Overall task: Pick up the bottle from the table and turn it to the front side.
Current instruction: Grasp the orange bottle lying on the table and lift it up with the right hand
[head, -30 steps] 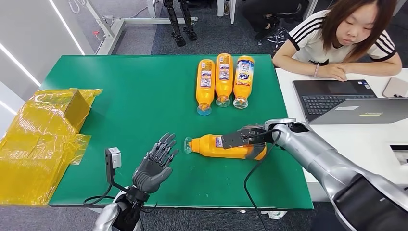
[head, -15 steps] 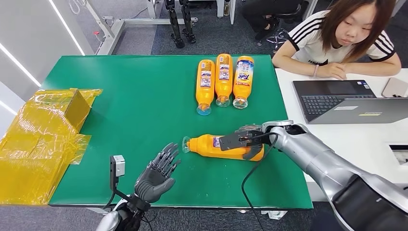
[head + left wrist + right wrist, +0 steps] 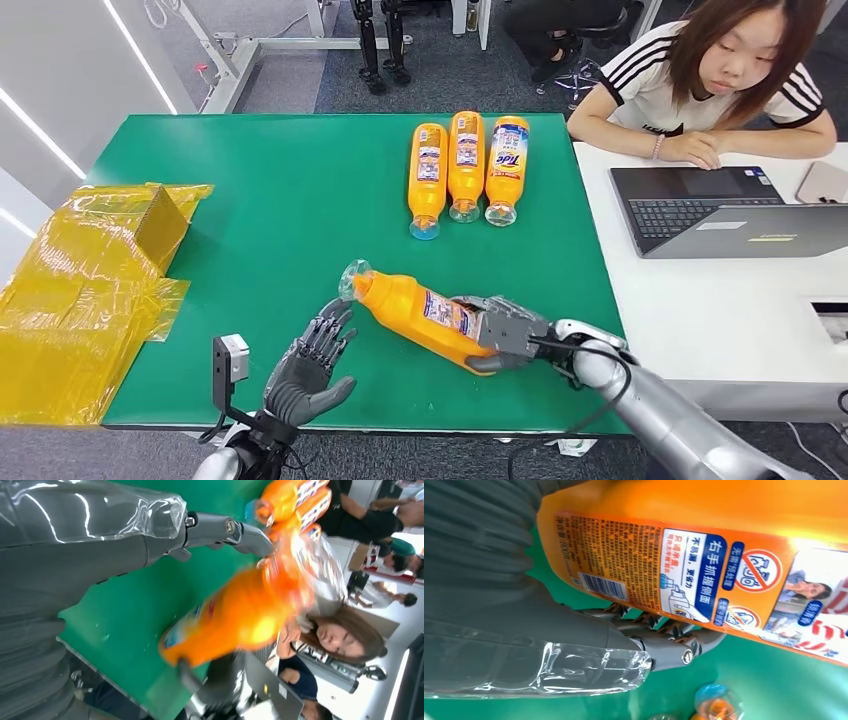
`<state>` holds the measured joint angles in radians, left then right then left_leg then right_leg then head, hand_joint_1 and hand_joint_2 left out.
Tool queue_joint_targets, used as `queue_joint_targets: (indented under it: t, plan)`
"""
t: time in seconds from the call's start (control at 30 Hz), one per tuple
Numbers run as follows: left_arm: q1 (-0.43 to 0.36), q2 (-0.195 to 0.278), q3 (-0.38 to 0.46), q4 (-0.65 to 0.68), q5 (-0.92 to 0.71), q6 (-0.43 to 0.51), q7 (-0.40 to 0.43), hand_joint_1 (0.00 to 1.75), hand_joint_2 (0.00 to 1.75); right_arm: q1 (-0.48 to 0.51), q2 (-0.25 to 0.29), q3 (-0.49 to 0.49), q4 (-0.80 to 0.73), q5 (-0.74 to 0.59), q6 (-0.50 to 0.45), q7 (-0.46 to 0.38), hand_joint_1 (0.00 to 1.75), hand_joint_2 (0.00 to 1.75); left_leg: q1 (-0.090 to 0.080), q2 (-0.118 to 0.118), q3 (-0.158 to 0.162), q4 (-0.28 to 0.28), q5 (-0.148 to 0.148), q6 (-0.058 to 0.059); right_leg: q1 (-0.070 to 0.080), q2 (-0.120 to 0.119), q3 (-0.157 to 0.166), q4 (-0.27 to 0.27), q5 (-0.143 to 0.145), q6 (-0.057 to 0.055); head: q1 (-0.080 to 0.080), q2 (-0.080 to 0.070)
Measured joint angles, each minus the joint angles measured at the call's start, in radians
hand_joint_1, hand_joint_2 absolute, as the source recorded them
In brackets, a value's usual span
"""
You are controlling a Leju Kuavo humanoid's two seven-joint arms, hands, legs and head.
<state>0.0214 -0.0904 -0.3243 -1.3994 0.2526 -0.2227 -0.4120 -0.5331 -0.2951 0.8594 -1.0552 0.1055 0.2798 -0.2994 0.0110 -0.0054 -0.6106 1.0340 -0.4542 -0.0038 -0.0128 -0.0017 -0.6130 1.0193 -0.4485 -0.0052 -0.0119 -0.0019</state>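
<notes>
Green desk (image 3: 280, 200), rectangular, with a white desk (image 3: 700, 300) adjoining on the robot's right.

Item: orange bottle (image 3: 420, 311), task object. Held off the green desk near its front edge, tilted, cap end raised toward the far left, base end in the right hand (image 3: 505, 333). Printed back label faces up in the head view; the right wrist view shows the same label with barcode and small print.

Item: right hand. Fingers (image 3: 664, 627) clamped around the bottle's lower body.

Item: left hand (image 3: 308, 362). Raised near the front edge of the green desk, just beside the bottle's cap end, not touching it. Fingers spread apart, holding nothing.

Item: three orange bottles (image 3: 465, 166). Lying side by side at the far side of the green desk, caps toward the robot.

Item: yellow plastic wrapping (image 3: 95, 270). Crumpled at the left end of the green desk.

Item: laptop (image 3: 725, 212). Open on the white desk, a seated person (image 3: 715, 80) behind it.
</notes>
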Motion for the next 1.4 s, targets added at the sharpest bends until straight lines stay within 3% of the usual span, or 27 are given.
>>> queue_joint_targets:
  t: [0.27,0.57,0.83,1.03,1.4]
  plan:
    - [-0.039,0.003,0.005,0.002,-0.04,0.038,-0.027,0.0,1.75,0.242,0.029,-0.224,-0.147,-0.041,-0.021,-0.059,1.75,1.75,0.0,-0.001,-0.001,0.0,0.0,0.0,0.0,-0.001,0.0,0.0,0.0,0.0,0.0,0.0]
    - [-0.121,0.004,0.005,0.029,-0.027,0.032,-0.016,0.0,1.75,0.306,0.093,-0.426,-0.168,-0.074,-0.063,-0.118,1.75,1.75,0.0,0.0,0.0,0.0,0.0,0.0,0.0,0.0,0.0,0.0,0.001,0.0,0.0,0.0]
    - [-0.312,-0.028,-0.006,0.135,0.009,-0.023,0.016,0.0,1.75,0.229,0.215,-0.438,-0.158,-0.043,-0.099,-0.124,1.75,1.75,0.0,0.001,0.0,0.0,0.003,-0.002,0.0,0.001,-0.001,0.002,0.002,-0.002,0.0,0.0]
    - [-0.436,-0.042,-0.021,0.188,0.008,-0.037,0.043,0.0,1.75,0.146,0.282,-0.411,-0.144,0.017,-0.12,-0.082,1.75,1.75,0.0,0.001,0.0,0.0,0.004,-0.002,0.0,0.001,-0.001,0.002,0.002,-0.002,0.0,0.0]
    - [-0.622,-0.06,-0.031,0.308,-0.008,-0.074,0.109,0.0,1.75,0.093,0.309,-0.372,-0.087,0.112,-0.121,-0.002,1.75,1.75,0.0,0.001,0.0,0.0,0.004,-0.002,0.0,0.001,-0.001,0.002,0.002,-0.002,0.0,0.0]
